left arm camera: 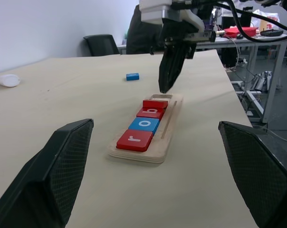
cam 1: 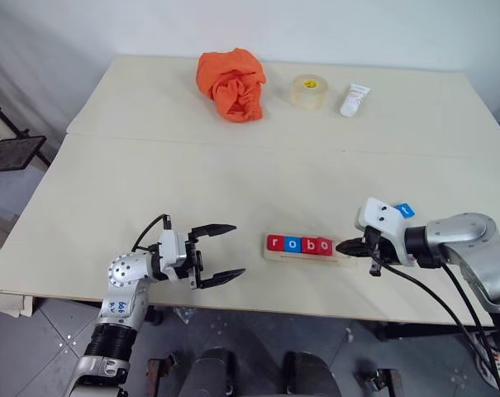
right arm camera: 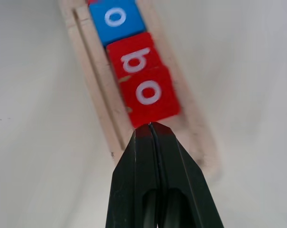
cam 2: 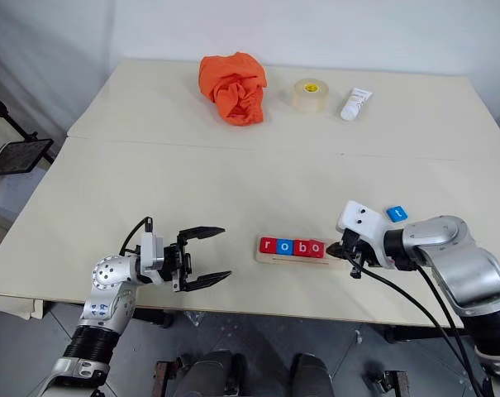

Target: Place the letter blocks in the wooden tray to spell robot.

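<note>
At 3 o'clock of the wooden tray [cam 1: 309, 255], the right gripper [cam 1: 346, 246], shut and empty, could knock 4 seated letter blocks [cam 1: 300, 245] askew; the left gripper [cam 1: 225, 251] gapes empty.

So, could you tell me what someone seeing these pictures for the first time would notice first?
Probably the wooden tray near the table's front edge, its red and blue letter blocks reading r, o, b, o, with the shut right gripper at its empty end. A lone blue block lies beyond that arm. At the far side sit a crumpled orange cloth, a tape roll and a white tube.
</note>
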{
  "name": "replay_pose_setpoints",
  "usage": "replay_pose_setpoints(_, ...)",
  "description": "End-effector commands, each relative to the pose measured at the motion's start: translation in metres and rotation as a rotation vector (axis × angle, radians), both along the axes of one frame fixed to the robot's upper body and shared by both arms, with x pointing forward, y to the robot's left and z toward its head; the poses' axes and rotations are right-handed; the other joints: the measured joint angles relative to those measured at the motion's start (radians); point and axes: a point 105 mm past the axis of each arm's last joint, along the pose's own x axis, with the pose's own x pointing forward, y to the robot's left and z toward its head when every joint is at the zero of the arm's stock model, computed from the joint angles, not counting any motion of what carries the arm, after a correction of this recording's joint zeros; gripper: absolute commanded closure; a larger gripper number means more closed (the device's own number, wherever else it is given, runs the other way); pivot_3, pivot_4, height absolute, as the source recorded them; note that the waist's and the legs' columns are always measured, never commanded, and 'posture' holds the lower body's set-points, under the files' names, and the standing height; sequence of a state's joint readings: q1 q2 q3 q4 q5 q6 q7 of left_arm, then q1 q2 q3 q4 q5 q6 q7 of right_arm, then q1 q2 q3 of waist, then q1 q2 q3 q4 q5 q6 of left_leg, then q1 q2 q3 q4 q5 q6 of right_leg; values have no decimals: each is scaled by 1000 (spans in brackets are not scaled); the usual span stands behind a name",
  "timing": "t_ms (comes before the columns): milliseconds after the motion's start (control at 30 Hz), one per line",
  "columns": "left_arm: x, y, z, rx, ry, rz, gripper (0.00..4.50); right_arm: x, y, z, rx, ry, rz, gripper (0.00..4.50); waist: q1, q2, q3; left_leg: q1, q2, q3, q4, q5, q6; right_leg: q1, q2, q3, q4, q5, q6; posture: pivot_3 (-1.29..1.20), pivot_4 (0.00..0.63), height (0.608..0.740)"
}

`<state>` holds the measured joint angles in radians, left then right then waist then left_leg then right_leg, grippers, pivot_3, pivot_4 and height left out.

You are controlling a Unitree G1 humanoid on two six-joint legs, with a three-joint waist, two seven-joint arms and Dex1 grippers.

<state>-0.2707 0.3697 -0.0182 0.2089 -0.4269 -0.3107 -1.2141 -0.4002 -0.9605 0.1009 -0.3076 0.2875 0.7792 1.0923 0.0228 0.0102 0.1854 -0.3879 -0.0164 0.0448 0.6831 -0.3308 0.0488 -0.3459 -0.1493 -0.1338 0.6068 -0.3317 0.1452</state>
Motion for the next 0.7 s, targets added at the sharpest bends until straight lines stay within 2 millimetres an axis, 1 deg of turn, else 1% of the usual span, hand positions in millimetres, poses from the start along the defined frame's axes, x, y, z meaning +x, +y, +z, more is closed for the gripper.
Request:
replay_pose_setpoints(33,0,-3,6,-3,-37,-6,0,1,10,19,38,-61,30,4493,-1,0,0,0,0,0,0,0,0,0,0,0,0,0,0,0,150,740)
replay_pose_setpoints(133,0,-4,6,-4,-38,-6,0,3,16,19,55,-65,34,4493,0,0,0,0,0,0,0,0,0,0,0,0,0,0,0,0,150,740)
replay_pose_setpoints(267,-2,-3,7,-3,-39,-6,0,10,32,13,95,-72,64,4493,-1,0,0,0,0,0,0,0,0,0,0,0,0,0,0,0,150,740)
replay_pose_setpoints(367,-4,-1,7,-1,-40,-4,0,13,37,11,108,-75,70,4493,0,0,0,0,0,0,0,0,0,0,0,0,0,0,0,0,150,740)
replay_pose_setpoints(600,-6,0,7,3,-40,2,0,11,37,4,106,-56,70,4493,-1,0,0,0,0,-1,0,0,0,0,0,0,0,0,0,0,150,740)
replay_pose_setpoints(700,-6,1,7,3,-41,5,0,10,31,1,88,-50,55,4493,1,0,0,0,0,-1,0,0,0,0,0,0,0,0,0,0,150,740)
